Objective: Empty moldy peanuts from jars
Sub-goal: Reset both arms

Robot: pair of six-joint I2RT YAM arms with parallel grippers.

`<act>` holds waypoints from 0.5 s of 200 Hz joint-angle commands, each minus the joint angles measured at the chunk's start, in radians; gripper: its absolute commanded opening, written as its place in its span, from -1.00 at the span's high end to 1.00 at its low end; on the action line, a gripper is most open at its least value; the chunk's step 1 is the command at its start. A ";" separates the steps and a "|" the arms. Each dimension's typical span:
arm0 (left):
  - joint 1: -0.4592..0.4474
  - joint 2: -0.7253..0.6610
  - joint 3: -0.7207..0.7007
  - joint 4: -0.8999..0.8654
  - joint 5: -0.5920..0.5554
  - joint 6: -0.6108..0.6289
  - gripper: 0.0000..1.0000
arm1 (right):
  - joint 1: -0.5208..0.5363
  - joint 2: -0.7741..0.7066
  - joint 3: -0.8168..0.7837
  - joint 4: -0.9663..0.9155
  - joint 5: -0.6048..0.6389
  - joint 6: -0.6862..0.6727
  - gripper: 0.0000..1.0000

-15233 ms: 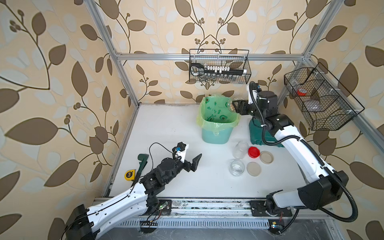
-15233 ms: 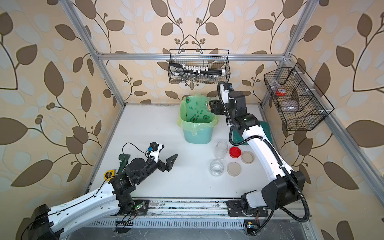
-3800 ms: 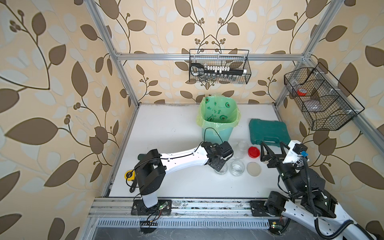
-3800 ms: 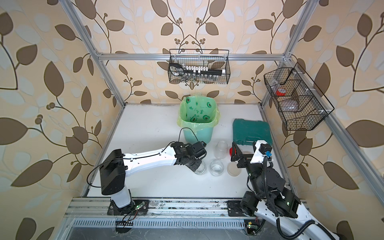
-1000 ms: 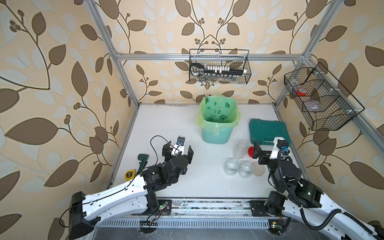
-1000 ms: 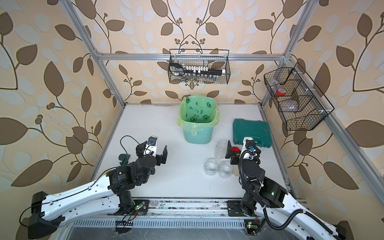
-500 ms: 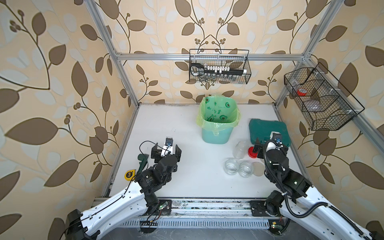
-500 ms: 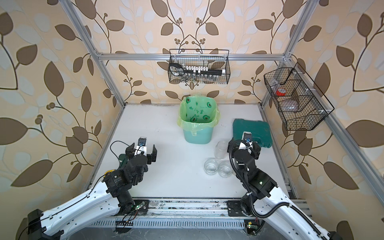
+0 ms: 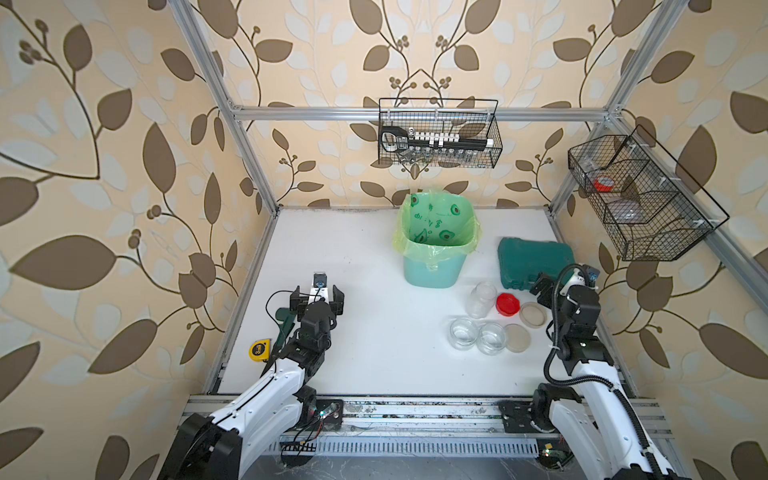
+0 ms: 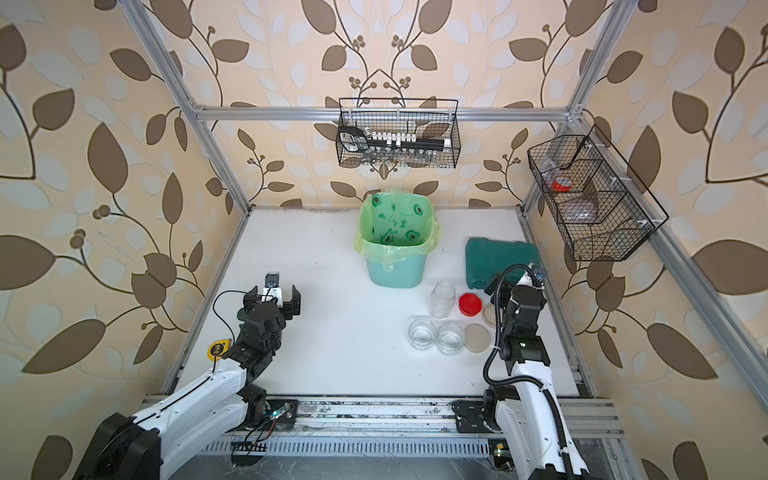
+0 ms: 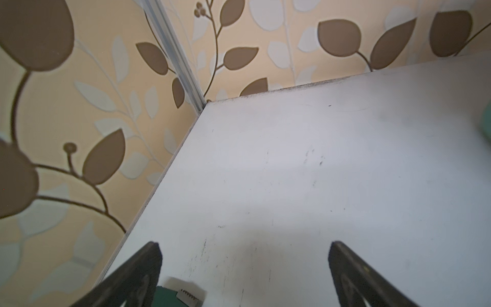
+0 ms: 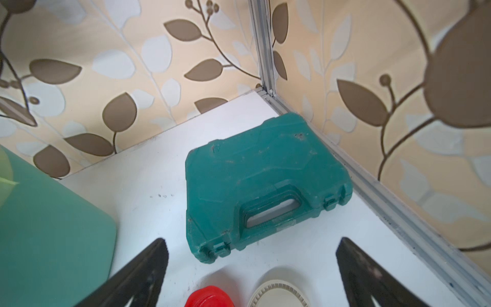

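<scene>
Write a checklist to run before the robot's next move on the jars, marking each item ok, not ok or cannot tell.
1. Lids off: ok. The tall jar and the squat jars stand open.
2. Jars emptied: ok. Nothing shows inside any of them in both top views.
3. Left claw free: ok. It is open and holds nothing.
4. Right claw free: ok. It is open and holds nothing.
5. Bin ready: ok. It stands upright with its bag open.
6. Lids out of the way: ok. The red lid and beige lids lie flat beside the jars.
</scene>
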 commanded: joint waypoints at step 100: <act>0.139 0.569 0.064 0.512 0.301 -0.073 -0.98 | 0.002 0.483 -0.214 0.902 0.003 -0.075 -0.98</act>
